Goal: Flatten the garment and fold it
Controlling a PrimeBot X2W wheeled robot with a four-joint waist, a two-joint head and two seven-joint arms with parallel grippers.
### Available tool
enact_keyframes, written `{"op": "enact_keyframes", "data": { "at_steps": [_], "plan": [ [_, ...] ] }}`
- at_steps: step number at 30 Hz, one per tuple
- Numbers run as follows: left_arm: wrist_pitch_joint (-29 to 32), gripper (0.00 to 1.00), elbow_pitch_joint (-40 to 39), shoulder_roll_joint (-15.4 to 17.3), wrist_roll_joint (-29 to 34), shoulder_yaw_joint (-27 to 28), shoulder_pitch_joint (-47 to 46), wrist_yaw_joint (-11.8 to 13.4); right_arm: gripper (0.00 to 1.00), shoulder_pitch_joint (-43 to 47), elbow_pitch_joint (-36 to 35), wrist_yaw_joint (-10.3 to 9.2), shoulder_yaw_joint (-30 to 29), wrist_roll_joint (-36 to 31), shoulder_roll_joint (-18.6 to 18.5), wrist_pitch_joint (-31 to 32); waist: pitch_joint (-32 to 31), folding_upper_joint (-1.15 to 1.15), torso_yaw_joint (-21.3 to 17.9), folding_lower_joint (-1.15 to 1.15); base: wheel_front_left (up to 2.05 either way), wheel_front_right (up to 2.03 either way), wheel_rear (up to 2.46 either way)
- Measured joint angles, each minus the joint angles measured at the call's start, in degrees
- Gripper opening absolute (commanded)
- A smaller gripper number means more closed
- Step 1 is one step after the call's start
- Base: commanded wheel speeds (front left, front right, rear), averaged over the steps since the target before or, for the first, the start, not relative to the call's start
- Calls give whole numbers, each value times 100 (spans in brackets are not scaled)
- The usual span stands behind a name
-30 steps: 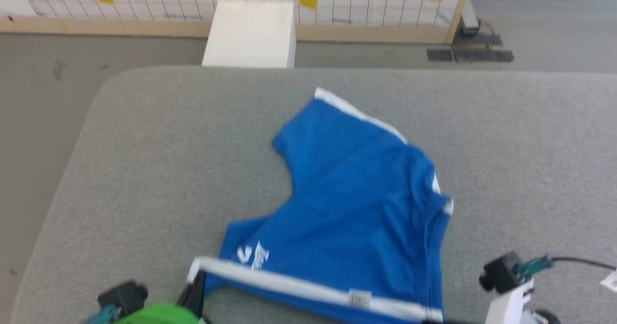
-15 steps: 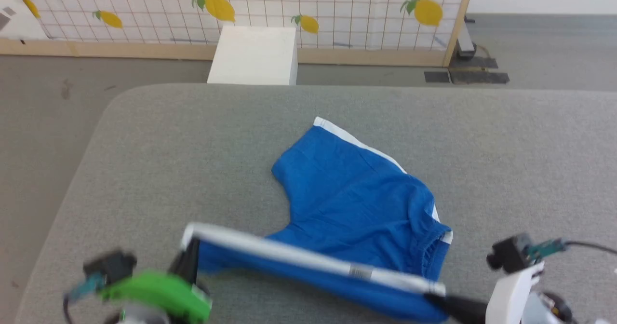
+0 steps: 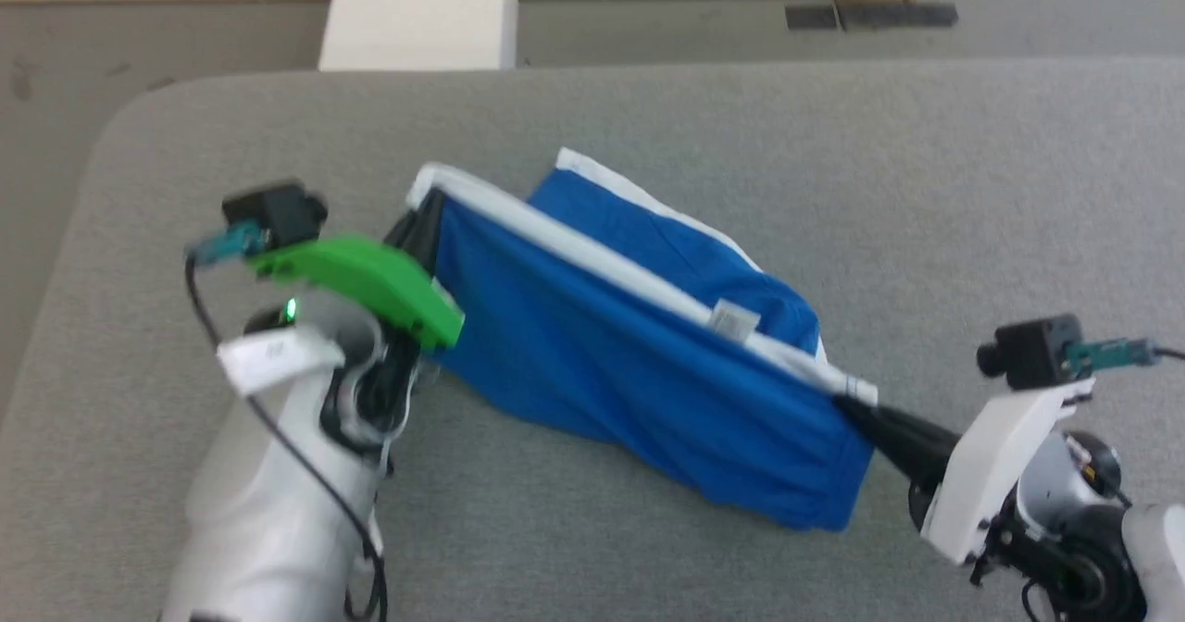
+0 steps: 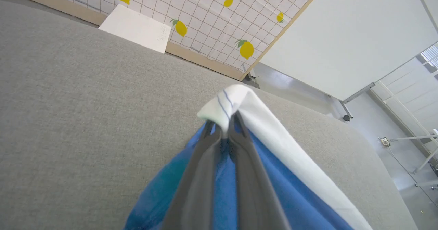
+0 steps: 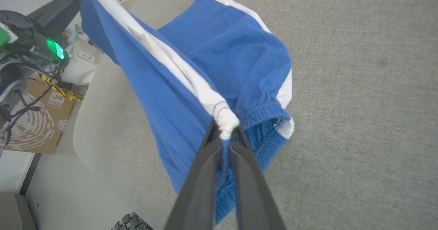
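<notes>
Garment [image 3: 602, 372] hangs stretched between my tools: left tool [image 3: 421, 219] clenched on one white-band corner, right tool [image 3: 847, 404] clenched on the other, remainder beyond them resting on the worktop [image 3: 926, 187].

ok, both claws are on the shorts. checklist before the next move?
1. Grip of left claw on one end of the stripe: ok, shut on it.
2. Grip of right claw on the other end: ok, shut on it.
3. Stripe straight between the claws: ok.
4. The shorts flat: not ok. The far leg lies bunched on the table, and the rest hangs from the stripe.
5. Hanging hem off the table: cannot tell.
</notes>
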Motion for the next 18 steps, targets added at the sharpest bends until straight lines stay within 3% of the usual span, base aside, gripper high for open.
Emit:
{"op": "enact_keyframes", "data": {
  "at_steps": [9,18],
  "plan": [
    [122,0,1256,-181,226,-213,-1528,-197,0,-530,126,-1,4,-9,48,-209,776,0,-277,0,0,0,0],
    [80,0,2212,-260,307,-337,-2107,-474,0,-688,343,0,229,36,66,-446,1393,0,-647,1,0,0,0]
  ]
}}
